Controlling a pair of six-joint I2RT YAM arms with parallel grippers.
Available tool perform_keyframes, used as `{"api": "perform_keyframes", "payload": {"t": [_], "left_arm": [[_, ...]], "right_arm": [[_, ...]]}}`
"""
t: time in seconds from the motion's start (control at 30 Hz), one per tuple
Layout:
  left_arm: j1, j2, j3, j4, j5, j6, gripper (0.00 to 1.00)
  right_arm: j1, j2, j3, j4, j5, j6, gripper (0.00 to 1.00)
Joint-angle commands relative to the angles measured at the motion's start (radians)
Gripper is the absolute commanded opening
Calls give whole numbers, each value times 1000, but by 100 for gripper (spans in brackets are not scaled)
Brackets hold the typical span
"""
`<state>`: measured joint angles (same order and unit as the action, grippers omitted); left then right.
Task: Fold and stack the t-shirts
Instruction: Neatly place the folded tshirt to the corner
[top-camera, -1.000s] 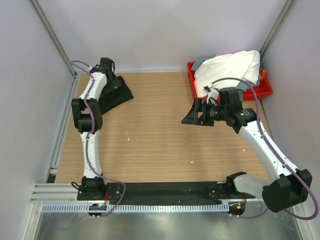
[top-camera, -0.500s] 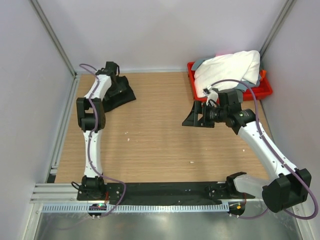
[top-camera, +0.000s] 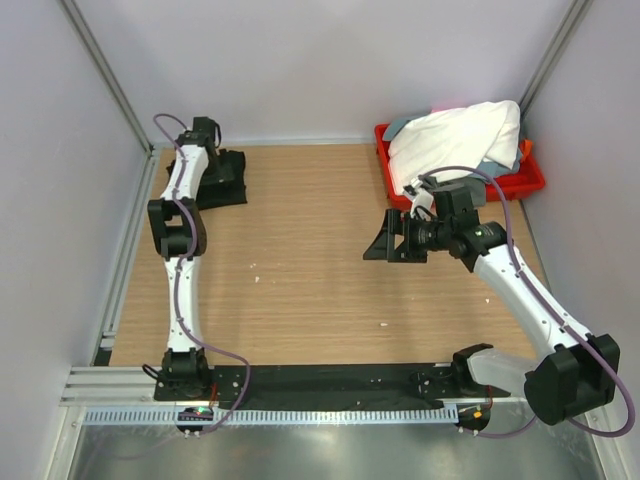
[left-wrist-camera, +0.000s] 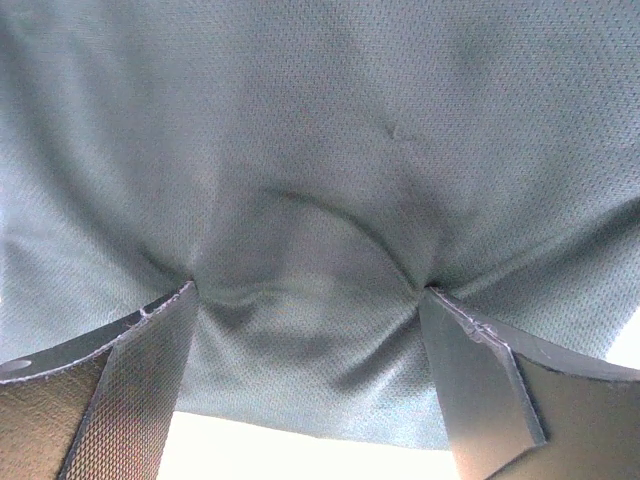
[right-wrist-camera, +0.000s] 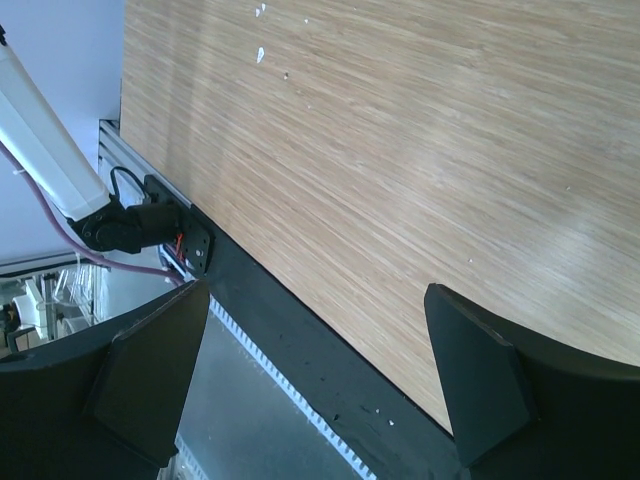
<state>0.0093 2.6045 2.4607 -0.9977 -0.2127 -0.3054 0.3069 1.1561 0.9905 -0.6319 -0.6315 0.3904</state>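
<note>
Wood table (top-camera: 300, 290), left arm (top-camera: 178, 215) outstretched over black t-shirt (top-camera: 232, 187)

The soft white cloth t-shirt (top-camera: 455, 135) at one o'clock hides most of the red plastic tray (top-camera: 384, 141) and all but bits of the grey cloth t-shirt (top-camera: 398, 125), while the white left arm (top-camera: 178, 300) hides part of the black cloth t-shirt (top-camera: 232, 192) at eleven o'clock, which runs off the left wrist view's top and sides.

The wooden worktop (top-camera: 300, 300) carried a black t-shirt (top-camera: 232, 186) at ten o'clock, a red plastic tray (top-camera: 530, 182) at two o'clock, and scattered white specks (top-camera: 257, 268) near the centre.
</note>
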Motion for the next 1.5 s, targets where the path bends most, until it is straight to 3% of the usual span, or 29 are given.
{"api": "perform_keyframes", "payload": {"t": [0.0, 0.07, 0.23, 0.33, 0.43, 0.6, 0.93, 1.07, 1.17, 1.3, 1.47], "left_arm": [[58, 86, 27, -59, -161, 123, 92], [64, 95, 55, -55, -210, 175, 93], [89, 19, 67, -45, -281, 128, 97], [55, -104, 70, -53, -289, 86, 100], [24, -248, 8, -47, -306, 13, 100], [43, -395, -242, -7, -208, -133, 99], [80, -383, -417, 4, -106, -265, 96], [87, -519, -728, 184, -70, -355, 92], [95, -575, -867, 270, -59, -379, 89], [104, -522, -872, 281, -50, -360, 86], [115, -431, -770, 232, -99, -322, 84]], "right_arm": [[6, -22, -3, 28, -22, 5, 95], [9, -19, -4, 31, -22, 4, 96], [17, 8, 2, 41, -28, 4, 96], [21, 19, 5, 55, -36, 11, 96], [23, 28, 30, 40, -37, 5, 96], [24, 27, 40, 24, -22, -4, 95], [24, 11, 24, 17, -2, -7, 96], [24, 16, 16, 21, -4, -5, 95], [24, 11, 22, 15, -2, -10, 96], [24, 11, 20, 9, -2, -13, 96], [26, 24, 17, 20, -5, -13, 95]]}}
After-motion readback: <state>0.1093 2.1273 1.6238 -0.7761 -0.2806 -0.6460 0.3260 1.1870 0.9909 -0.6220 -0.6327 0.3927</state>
